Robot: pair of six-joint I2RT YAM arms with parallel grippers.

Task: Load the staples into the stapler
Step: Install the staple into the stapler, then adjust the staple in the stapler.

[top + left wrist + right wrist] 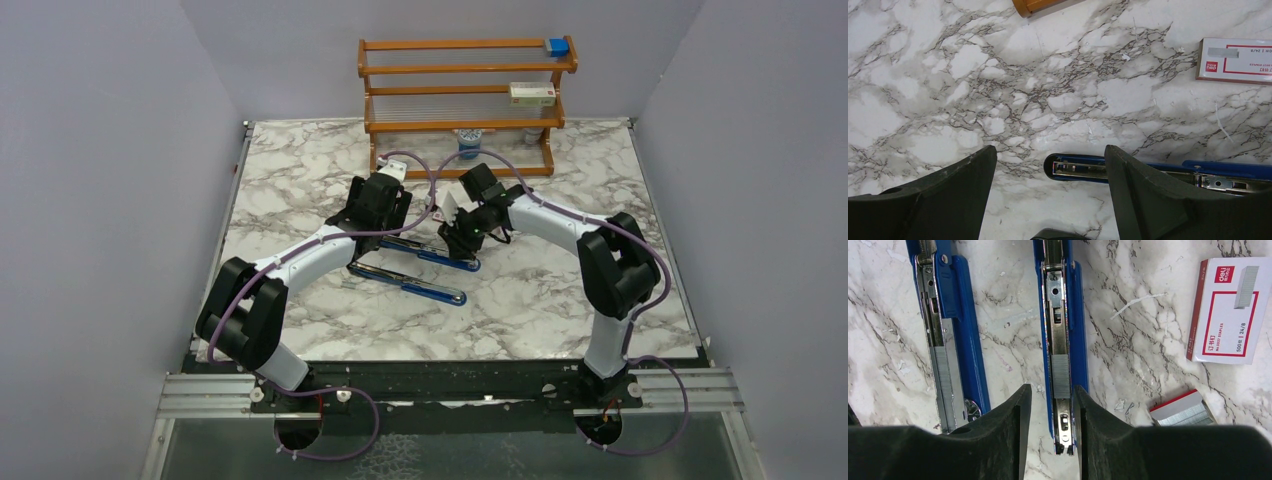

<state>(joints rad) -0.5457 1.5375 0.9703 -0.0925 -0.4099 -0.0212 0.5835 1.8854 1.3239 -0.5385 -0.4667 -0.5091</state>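
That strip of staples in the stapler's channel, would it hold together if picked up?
Probably stiff but brittle: the staples look like one thin strip, so a squeeze might snap it. In the smooth metal channel of the stapler, it should slide easily when pushed.

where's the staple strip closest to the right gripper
In the right wrist view, the staples lie in the stapler's metal channel, just ahead of the right gripper.

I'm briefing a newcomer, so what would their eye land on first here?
Two blue staplers lie splayed open in the middle of the table. A silver strip of staples sits in one channel, just at the parted jaws of the right gripper, with a red-and-white staple box nearby.
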